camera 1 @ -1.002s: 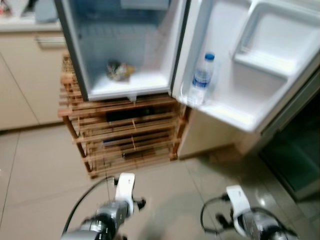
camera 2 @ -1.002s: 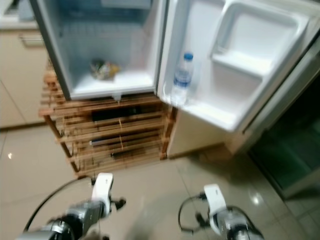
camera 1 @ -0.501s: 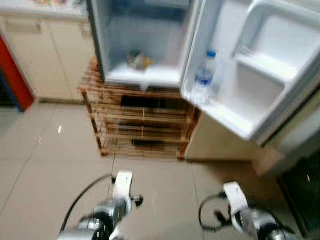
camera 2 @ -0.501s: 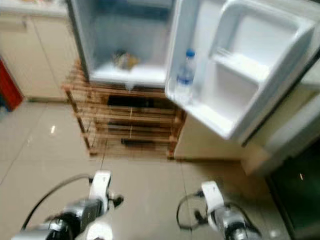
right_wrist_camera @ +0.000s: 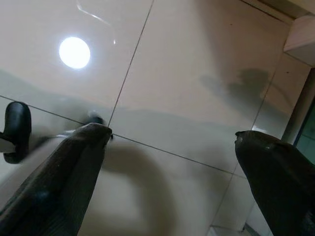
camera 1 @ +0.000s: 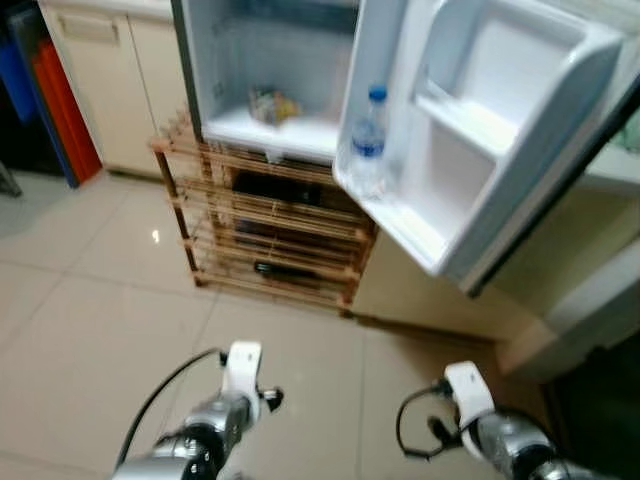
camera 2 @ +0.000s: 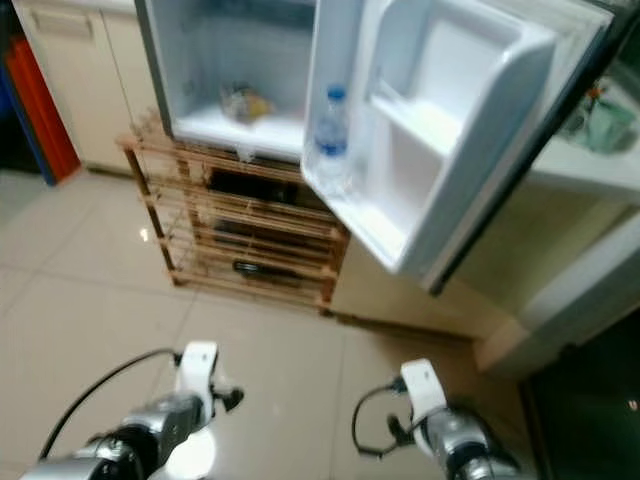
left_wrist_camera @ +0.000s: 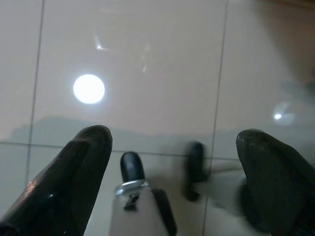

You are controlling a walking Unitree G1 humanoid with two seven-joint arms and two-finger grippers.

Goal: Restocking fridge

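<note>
A small fridge [camera 1: 225, 60] stands open on a slatted wooden rack [camera 1: 265, 235]. A crumpled packet [camera 1: 268, 104] lies on its bottom shelf. Its white door [camera 1: 490, 120] swings out toward me, and a clear water bottle [camera 1: 366, 140] with a blue cap stands in the lower door shelf. Both silver arms hang low over the tiled floor, well short of the fridge. My left gripper [left_wrist_camera: 172, 135] is open with only floor between its fingers. My right gripper [right_wrist_camera: 172, 133] is open and likewise holds nothing.
Beige cabinets [camera 1: 110, 80] run to the left of the rack, with red and blue panels [camera 1: 60, 100] at the far left. A pale counter [camera 1: 600, 175] sits behind the open door on the right. Glossy tile floor [camera 1: 100, 310] lies between me and the rack.
The whole picture has shifted as the camera moved: the fridge and rack now sit further away and the door stands more edge-on. Both arms hang as before.
</note>
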